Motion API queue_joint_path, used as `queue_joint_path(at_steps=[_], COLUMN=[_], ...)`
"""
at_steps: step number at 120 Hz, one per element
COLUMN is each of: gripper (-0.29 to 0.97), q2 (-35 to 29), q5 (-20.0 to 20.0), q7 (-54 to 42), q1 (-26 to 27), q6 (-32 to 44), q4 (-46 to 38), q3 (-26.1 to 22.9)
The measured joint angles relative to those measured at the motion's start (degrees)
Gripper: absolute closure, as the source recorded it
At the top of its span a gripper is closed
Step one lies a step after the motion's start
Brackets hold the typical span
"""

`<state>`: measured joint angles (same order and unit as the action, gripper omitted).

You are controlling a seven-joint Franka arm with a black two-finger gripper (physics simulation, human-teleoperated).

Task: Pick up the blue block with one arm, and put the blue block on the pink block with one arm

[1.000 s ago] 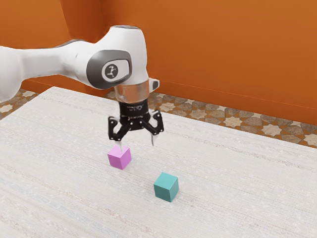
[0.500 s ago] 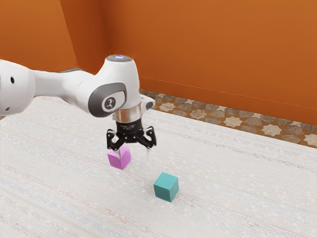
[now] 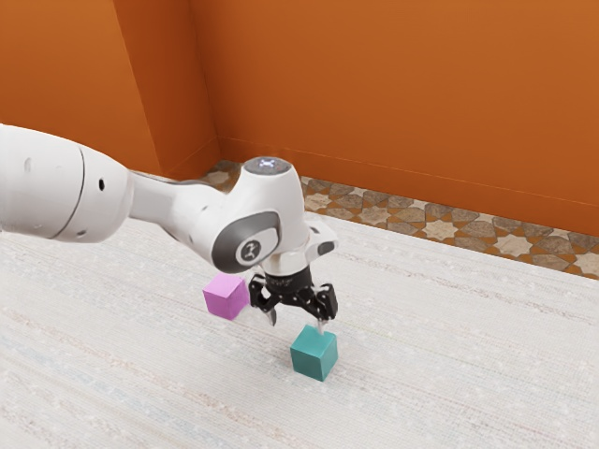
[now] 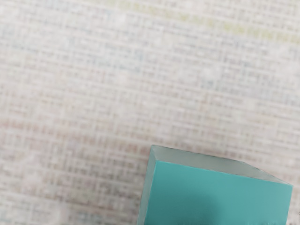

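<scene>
Blue block (image 3: 314, 354) sits just below the spread fingers (image 3: 322, 321).

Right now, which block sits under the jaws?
The blue block, just below the open jaws; the pink block stands apart, toward the exterior view's left.

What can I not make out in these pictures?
1. Wrist view: part of the blue block is cut off by the picture's edge.
2. Exterior view: whether the open jaws touch the blue block's top or hang just above it; the camera angle hides any gap.
3. Exterior view: the base of the arm, cut off by that view's left edge.
</scene>
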<state>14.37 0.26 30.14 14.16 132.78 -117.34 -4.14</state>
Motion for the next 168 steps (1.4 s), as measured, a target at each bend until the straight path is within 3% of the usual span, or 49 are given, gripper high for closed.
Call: queue_joint_path(at_steps=[127, 150, 168], gripper=[0.0, 0.29, 0.37], q2=[8.96, 8.46, 6.52], q5=[-2.35, -1.87, -1.21], q7=[-9.66, -9.8, -9.23], q1=[-0.1, -0.1, 0.02], q6=[8.35, 8.85, 8.98], q4=[0.55, 0.68, 0.47], q3=[-2.36, -2.33, -2.11])
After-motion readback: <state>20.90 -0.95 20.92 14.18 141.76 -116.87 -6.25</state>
